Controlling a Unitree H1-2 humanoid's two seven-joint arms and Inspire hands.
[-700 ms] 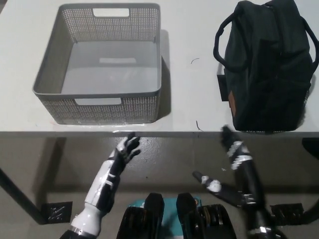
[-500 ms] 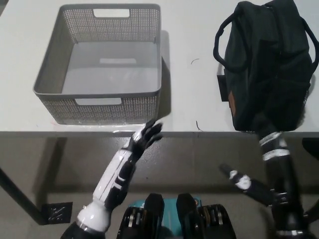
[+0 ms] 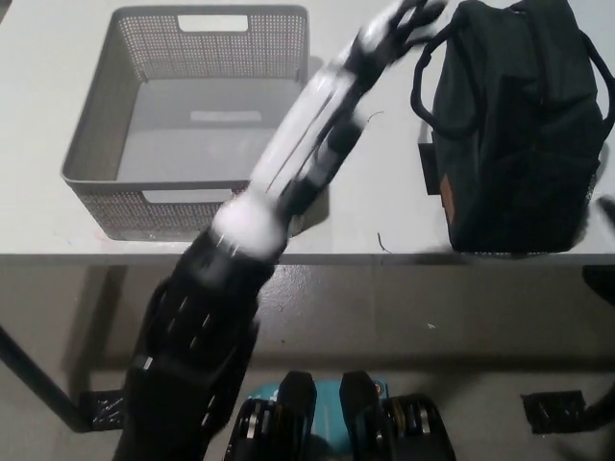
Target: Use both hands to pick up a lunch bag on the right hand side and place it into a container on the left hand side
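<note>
Lunch bag (image 3: 514, 130) sits on the tabletop (image 3: 370, 173), right of the basket (image 3: 197, 125). Left robot hand (image 3: 399, 27) reaches its handle, fingers spread; right is unseen. Next: grip both sides.

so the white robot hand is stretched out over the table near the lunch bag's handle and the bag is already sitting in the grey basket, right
Not quite. The head view shows the black lunch bag on the table, to the right of the grey basket, not in it; the basket holds nothing. The rest is right: the white left robot hand is stretched out over the table near the bag's handle.
</note>
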